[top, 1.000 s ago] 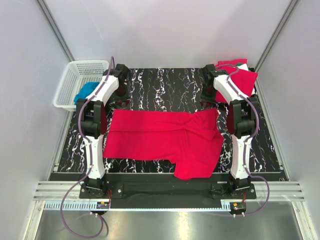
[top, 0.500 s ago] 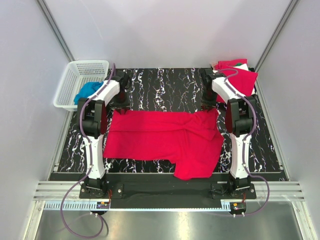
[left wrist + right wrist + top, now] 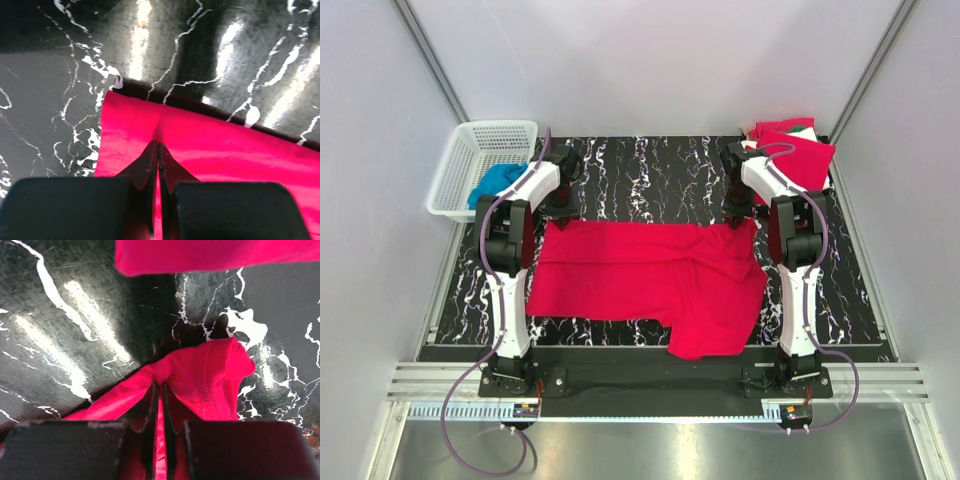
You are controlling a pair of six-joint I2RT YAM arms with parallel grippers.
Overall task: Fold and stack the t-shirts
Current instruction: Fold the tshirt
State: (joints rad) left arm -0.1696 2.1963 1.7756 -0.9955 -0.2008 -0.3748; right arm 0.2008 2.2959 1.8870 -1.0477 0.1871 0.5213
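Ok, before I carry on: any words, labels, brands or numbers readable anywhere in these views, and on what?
None can be read in any view.
The spread red t-shirt: plain, no print or tag showing.
The folded pile at far right: a white and green patch, too small to read.
The white basket and marbled table: no markings.

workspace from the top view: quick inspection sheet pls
surface: glossy black marbled tabletop
job's things: bright red cotton t-shirt spread out; folded red shirt pile in the far right corner
clutter: white plastic mesh basket holding a teal cloth
grippers: left gripper and right gripper both shut on the spread shirt's far edge
cables: purple cables along both arms
surroundings: plain grey walls
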